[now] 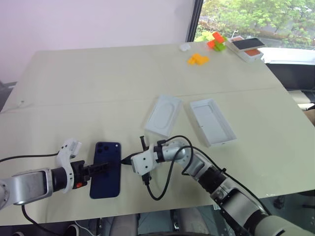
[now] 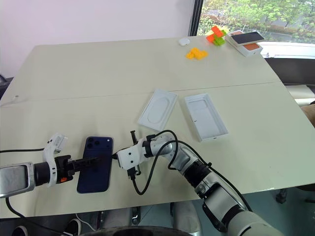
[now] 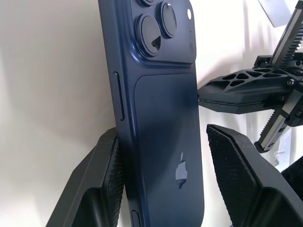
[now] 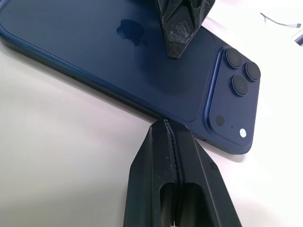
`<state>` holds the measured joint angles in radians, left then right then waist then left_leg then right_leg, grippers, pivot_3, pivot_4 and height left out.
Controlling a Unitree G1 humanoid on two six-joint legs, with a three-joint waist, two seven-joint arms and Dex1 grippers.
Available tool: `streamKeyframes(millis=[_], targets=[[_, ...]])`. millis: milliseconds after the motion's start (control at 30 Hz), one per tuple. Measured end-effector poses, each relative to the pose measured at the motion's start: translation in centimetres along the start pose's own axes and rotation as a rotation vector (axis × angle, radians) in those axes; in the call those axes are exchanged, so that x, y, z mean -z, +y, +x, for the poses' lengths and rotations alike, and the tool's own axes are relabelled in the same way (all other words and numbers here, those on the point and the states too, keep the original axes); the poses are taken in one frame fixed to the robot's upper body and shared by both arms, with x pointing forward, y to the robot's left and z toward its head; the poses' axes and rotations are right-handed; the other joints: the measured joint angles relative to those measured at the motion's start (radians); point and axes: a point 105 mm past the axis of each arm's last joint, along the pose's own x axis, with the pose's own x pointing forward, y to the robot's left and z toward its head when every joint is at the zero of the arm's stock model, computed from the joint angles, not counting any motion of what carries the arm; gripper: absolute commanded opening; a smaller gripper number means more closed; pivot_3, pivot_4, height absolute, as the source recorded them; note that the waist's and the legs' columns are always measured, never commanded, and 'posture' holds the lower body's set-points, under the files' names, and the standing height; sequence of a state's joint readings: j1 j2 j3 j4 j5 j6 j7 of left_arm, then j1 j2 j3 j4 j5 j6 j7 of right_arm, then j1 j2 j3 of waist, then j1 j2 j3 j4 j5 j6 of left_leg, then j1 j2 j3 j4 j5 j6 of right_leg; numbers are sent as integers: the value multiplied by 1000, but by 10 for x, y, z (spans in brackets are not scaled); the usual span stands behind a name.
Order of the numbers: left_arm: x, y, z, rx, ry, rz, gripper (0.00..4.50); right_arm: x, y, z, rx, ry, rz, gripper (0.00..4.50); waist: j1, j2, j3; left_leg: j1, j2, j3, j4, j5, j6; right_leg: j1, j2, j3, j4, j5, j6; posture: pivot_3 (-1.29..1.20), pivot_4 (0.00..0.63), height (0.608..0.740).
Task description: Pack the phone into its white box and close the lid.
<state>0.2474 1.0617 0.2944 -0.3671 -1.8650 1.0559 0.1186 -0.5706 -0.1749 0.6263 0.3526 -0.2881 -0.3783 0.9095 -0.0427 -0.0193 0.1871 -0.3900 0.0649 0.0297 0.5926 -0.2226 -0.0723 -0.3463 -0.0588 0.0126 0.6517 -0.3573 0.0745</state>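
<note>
The dark navy phone (image 1: 106,172) lies back up near the table's front edge. My left gripper (image 1: 104,166) reaches in from the phone's left and is open, its jaws partly closed astride the phone. One pad (image 3: 111,165) lies against the phone's (image 3: 165,142) side edge. The other finger (image 3: 236,175) stands a sliver off the back. My right gripper (image 1: 124,161) is shut, and its tip (image 4: 165,124) sits at the phone's (image 4: 118,52) opposite long edge. The white box (image 1: 164,114) and the lid (image 1: 211,121), inside up, lie side by side further back.
At the far right corner are orange blocks (image 1: 198,59), orange and green blocks (image 1: 217,42) and a small orange-and-white box with a dark top (image 1: 247,47). A black cable (image 1: 165,184) loops under my right wrist. The table's front edge (image 1: 147,212) is close to the phone.
</note>
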Motion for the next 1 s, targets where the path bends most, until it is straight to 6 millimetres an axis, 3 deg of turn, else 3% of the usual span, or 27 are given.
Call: streamKeyframes(millis=[33, 67, 100, 467, 633, 667, 967, 1000], targets=[[0, 0, 0, 0, 0, 0, 2770, 0, 0, 0, 0, 0, 0, 0, 0, 0, 0, 0, 0, 0, 0, 0, 0, 0, 0, 0, 0, 0, 0, 0, 150, 740], [0, 0, 0, -1, 0, 0, 2240, 0, 0, 0, 0, 1, -1, 0, 0, 0, 0, 0, 0, 0, 0, 0, 0, 0, 0, 0, 0, 0, 0, 0, 150, 740], [0, 1, 0, -9, 0, -2, 2022, 0, 0, 0, 0, 1, -1, 0, 0, 0, 0, 0, 0, 0, 0, 0, 0, 0, 0, 0, 0, 0, 0, 0, 150, 740], [3, 2, 1, -2, 8, -9, 2022, 0, 0, 0, 0, 0, -1, 0, 0, -1, 0, 0, 0, 0, 0, 0, 0, 0, 1, 0, 0, 1, 1, 0, 150, 740], [-1, -6, 0, 40, -9, -7, 501, 0, -1, -1, 1, 3, -1, 0, 3, -1, 0, 0, 0, -1, 1, 0, -1, 1, 1, -1, 0, 1, 1, 0, 150, 740], [-4, -9, 0, 64, -20, -15, 395, 1, -1, -1, 1, 3, -2, 0, 2, -1, 0, 1, 0, -1, 1, 0, -1, 2, 1, -1, 0, 1, 1, 0, 150, 740], [-4, -9, 0, 66, -21, -18, 395, 1, -1, -1, 2, 4, 0, 0, -1, -1, 0, 3, 0, -1, 1, 1, -1, 3, 3, 0, 1, 1, 1, 0, 150, 740], [-4, -9, 0, 66, -22, -18, 190, 1, -1, -1, 2, 4, 0, 0, -1, -1, 0, 3, 0, -1, 1, 1, -1, 3, 3, 0, 1, 1, 1, 0, 150, 740]])
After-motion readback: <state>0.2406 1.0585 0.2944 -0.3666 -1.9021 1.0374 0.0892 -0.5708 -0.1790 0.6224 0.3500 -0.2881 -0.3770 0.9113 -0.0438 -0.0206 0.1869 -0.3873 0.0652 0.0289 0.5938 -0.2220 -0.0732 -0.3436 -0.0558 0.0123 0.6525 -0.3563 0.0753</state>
